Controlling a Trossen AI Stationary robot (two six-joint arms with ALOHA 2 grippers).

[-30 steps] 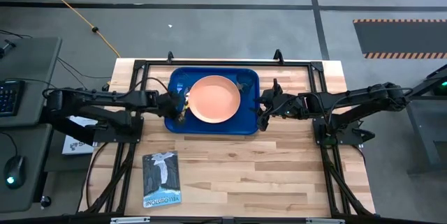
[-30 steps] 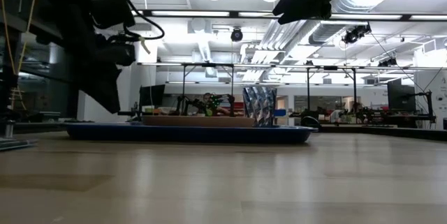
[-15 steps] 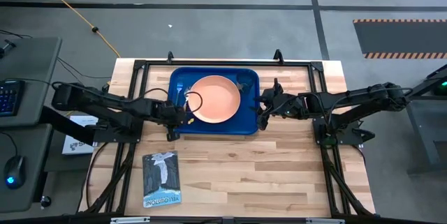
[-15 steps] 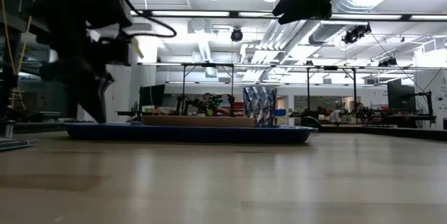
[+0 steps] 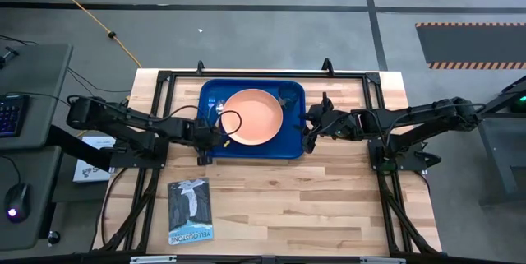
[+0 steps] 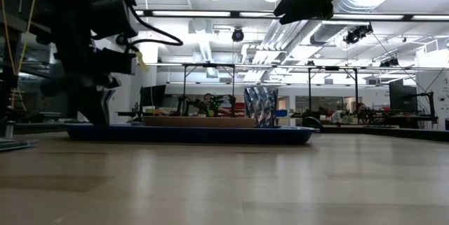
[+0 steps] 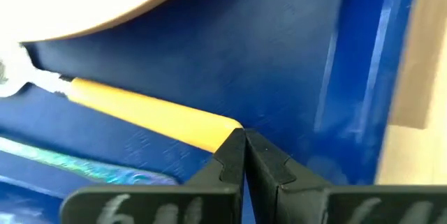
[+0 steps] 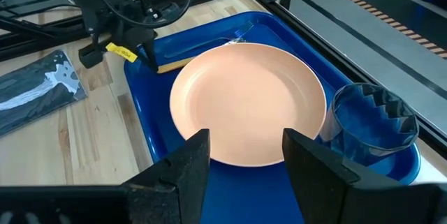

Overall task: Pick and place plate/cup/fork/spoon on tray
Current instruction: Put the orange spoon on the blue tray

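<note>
Booklet (image 5: 190, 211) on the table — cover title seemingly "YELLOWSTONE", upside down, small, faint

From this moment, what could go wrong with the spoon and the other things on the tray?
1. The left gripper is shut at the end of the spoon handle. If it pulls away without opening, it may drag the spoon back off the tray.
2. The spoon lies close beside the plate; a sideways move might push it against the plate.
3. The right gripper hangs open by the cup; moving forward might knock it.
</note>
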